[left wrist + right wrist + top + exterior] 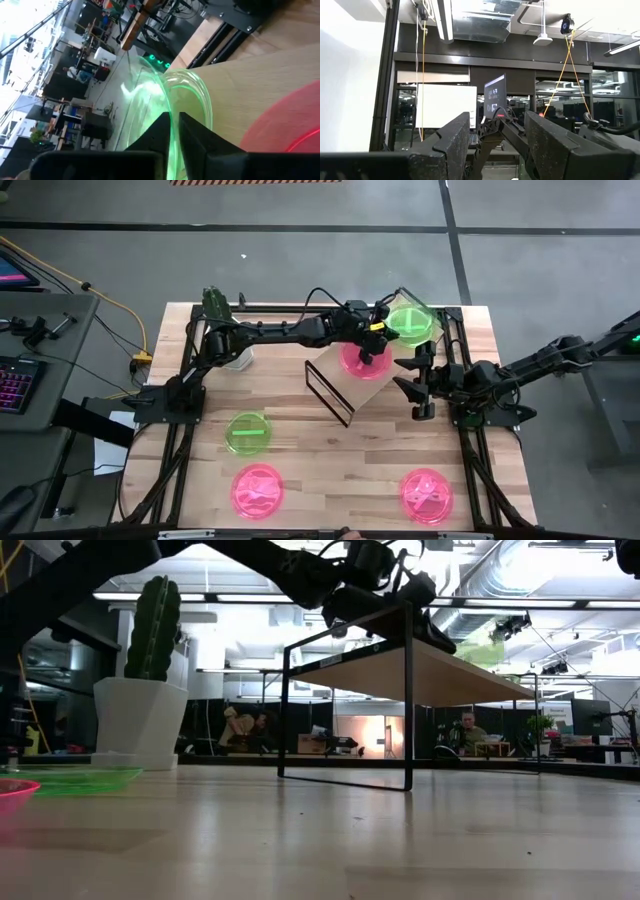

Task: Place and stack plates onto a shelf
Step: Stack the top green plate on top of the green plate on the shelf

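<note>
1. Plates: one green plate (412, 321) is pinched at its rim by the left gripper (381, 326) above the shelf (375, 383), beside the pink plate (362, 360).
2. Level lowering onto the other green plate is advised before release.
3. Right gripper (418, 387) waits spread, right of the shelf.

The left gripper (383, 323) is covering part of the green plate (411, 322) and the pink plate (363, 360) on the shelf (372, 388). In the low view, the picture edge is cutting another pink plate (12, 790), and the shelf top is hiding both plates there.
</note>
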`<action>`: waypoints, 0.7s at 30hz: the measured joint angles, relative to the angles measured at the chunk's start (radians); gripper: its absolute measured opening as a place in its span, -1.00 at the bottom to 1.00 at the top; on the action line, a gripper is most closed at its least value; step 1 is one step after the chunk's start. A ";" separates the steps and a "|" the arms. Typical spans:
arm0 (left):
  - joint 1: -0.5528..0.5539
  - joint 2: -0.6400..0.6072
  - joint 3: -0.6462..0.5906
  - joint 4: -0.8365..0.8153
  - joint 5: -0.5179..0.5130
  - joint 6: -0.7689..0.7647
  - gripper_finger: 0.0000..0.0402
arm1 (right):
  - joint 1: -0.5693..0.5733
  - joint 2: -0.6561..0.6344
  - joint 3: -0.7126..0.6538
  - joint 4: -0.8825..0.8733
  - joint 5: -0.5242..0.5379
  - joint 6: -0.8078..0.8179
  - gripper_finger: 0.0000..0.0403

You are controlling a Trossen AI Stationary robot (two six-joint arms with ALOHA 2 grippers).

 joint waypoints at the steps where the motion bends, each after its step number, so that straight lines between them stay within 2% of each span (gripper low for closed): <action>1: 0.000 0.000 -0.001 0.002 0.000 -0.001 -0.82 | 0.000 0.000 0.000 0.000 0.000 0.000 -0.11; 10: 0.000 0.003 -0.003 0.013 -0.015 -0.043 -0.58 | 0.000 0.000 0.000 0.000 0.000 0.000 -0.11; 19: -0.005 -0.007 -0.005 0.002 -0.039 -0.084 -0.53 | 0.000 0.000 0.000 -0.003 0.001 0.000 -0.11; 21: -0.008 -0.008 -0.006 0.002 -0.087 -0.081 -0.53 | 0.000 0.000 0.000 -0.004 0.001 0.000 -0.11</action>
